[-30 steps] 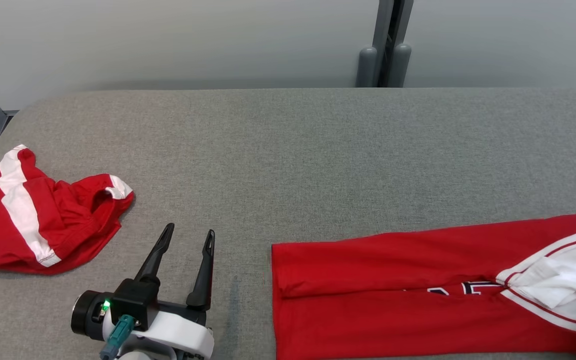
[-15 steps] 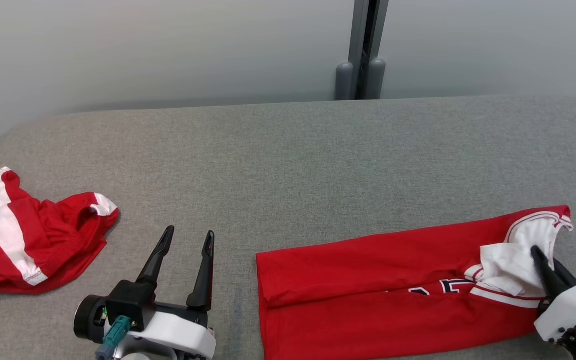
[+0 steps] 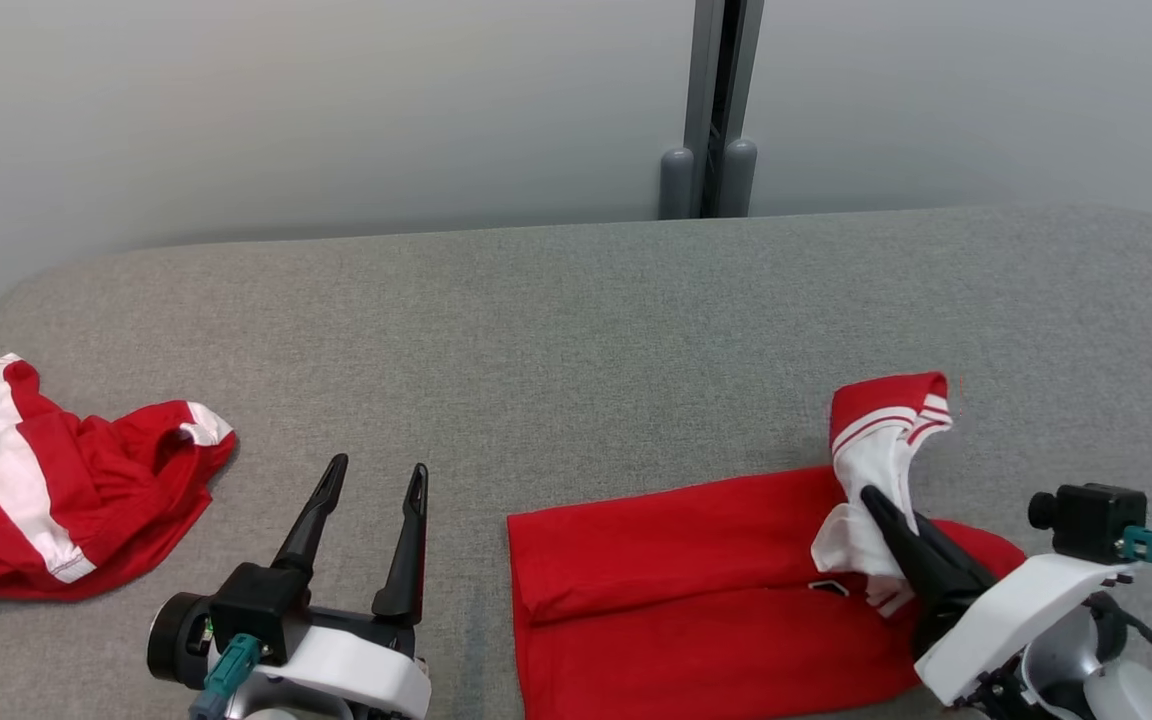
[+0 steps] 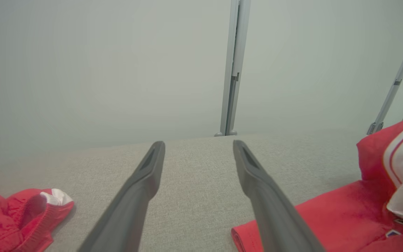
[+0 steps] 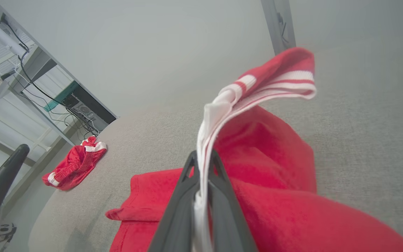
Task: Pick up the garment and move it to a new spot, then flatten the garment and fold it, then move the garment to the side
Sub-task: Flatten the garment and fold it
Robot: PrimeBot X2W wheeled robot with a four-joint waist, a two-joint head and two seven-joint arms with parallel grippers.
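My right gripper (image 3: 871, 492) is pinching the striped end (image 3: 891, 420) of the red shirt (image 3: 676, 560). Its two fingers are squeezed tight on the white cloth. A second ago that end was lying flat on the table (image 3: 576, 320), far out to my right. Now it is standing up in the air and coming over toward the middle of the shirt.

The head camera is turning a bit too, so the whole picture is sliding. But the shirt's other end is staying put on the table, and the flat part is getting shorter. So the cloth really is moving, not just the view.

In the right wrist view the cloth is running up between the fingers (image 5: 178, 210) and flopping over at the top.

My left gripper (image 3: 378, 465) is doing nothing. It is resting near the shirt's left edge, fingers spread wide with nothing between them, same as a second ago. The other red garment (image 3: 66, 490) is lying crumpled well apart, off to my left.

I think I am in the middle of the fold. The shirt is already long and narrow, and I am bringing one end over the other. Next I will need to lay the striped end down flat, without bunching.
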